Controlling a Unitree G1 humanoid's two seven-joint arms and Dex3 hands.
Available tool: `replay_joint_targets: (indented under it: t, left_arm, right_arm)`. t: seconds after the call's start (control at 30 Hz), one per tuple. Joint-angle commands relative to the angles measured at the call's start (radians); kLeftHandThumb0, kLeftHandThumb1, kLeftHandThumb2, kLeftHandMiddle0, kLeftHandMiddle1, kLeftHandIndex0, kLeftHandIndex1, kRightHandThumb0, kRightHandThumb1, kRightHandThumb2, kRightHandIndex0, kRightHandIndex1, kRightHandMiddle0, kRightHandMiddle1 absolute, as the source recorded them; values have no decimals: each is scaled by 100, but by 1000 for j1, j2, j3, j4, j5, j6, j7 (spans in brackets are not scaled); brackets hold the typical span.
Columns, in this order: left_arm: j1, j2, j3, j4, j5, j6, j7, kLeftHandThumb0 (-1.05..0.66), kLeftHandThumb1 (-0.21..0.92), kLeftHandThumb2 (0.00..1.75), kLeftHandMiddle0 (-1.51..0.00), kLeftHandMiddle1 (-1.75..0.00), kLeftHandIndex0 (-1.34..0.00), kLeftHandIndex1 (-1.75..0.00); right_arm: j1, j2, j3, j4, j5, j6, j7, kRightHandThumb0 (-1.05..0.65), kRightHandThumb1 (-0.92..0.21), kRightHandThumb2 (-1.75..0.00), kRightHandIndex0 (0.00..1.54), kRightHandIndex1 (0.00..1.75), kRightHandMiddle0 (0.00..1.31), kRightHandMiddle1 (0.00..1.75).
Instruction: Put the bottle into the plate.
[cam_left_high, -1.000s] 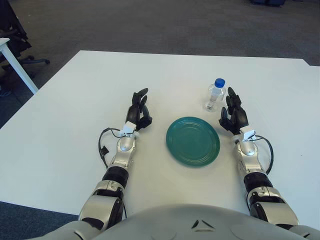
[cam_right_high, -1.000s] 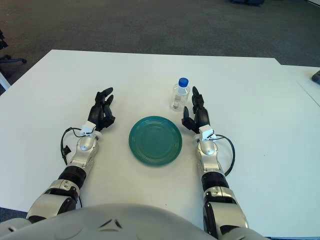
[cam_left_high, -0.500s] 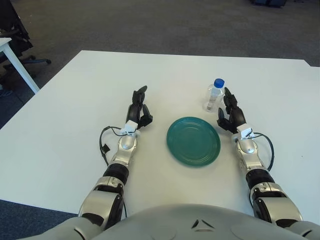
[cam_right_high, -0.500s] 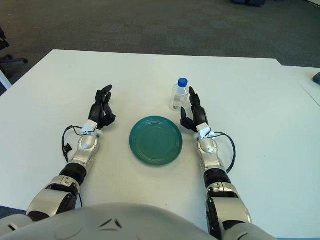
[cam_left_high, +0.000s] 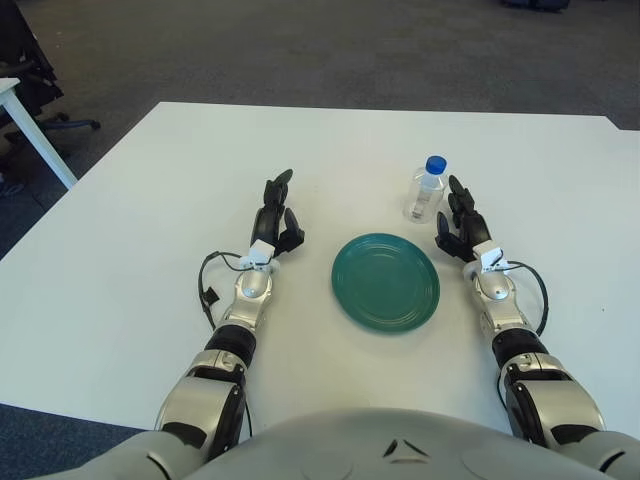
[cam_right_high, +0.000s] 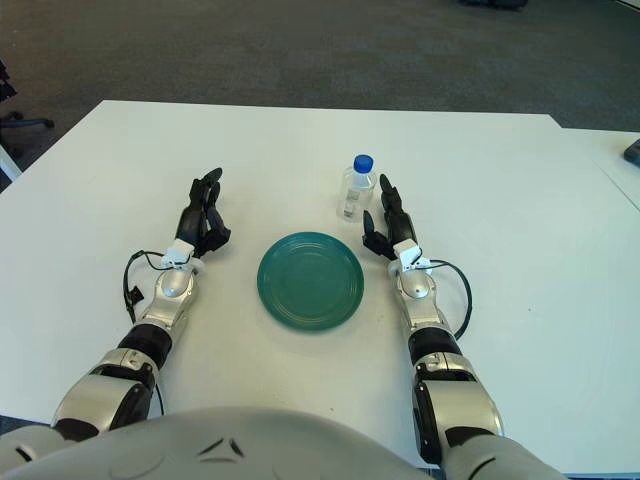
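Note:
A small clear bottle (cam_left_high: 428, 190) with a blue cap stands upright on the white table, just beyond the right side of the round teal plate (cam_left_high: 386, 281). My right hand (cam_left_high: 459, 222) hovers just above the table right of the plate, fingers spread and empty, its fingertips close to the bottle's right side but apart from it. My left hand (cam_left_high: 275, 216) is held open and idle above the table left of the plate. The bottle (cam_right_high: 355, 188) and plate (cam_right_high: 310, 280) also show in the right eye view.
The white table (cam_left_high: 150, 230) spreads wide around the plate. A black cable (cam_left_high: 207, 285) loops beside my left wrist and another (cam_left_high: 537, 295) by my right wrist. Another white table's corner (cam_left_high: 20, 110) and chair legs stand at the far left.
My right hand has slid slightly forward and nearer the bottle's right side. The left hand, the bottle and the plate have stayed in place.

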Motion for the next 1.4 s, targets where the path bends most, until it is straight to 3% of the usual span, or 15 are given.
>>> replay_joint_targets:
  t: [0.0, 0.4, 0.6, 1.17, 1.37]
  left_arm:
    - [147, 5, -11, 129, 24, -25, -3, -105, 92, 118, -19, 0, 0, -47]
    - [149, 1, -16, 143, 31, -49, 5, -105, 92, 118, -21, -1, 0, -48]
    - [154, -4, -16, 140, 33, -53, 14, -105, 92, 117, -22, -2, 0, -50]
    - [164, -4, -27, 128, 54, -57, 45, -105, 92, 117, -23, -1, 0, -51]
    - [161, -4, -31, 132, 55, -54, 39, -105, 92, 117, -23, -1, 0, -49]
  right_arm:
    - [50, 28, 6, 36, 12, 31, 20, -105, -92, -82, 0, 0, 0, 0]
    - [-6, 43, 0, 77, 39, 24, 53, -105, -92, -76, 0, 0, 0, 0]
    - [-73, 42, -9, 109, 47, 48, 63, -105, -92, -72, 0, 0, 0, 0]
    - [-177, 29, -9, 176, 34, 144, 96, -105, -92, -73, 0, 0, 0, 0]
    - [-200, 32, -4, 186, 28, 130, 101, -105, -92, -72, 0, 0, 0, 0]
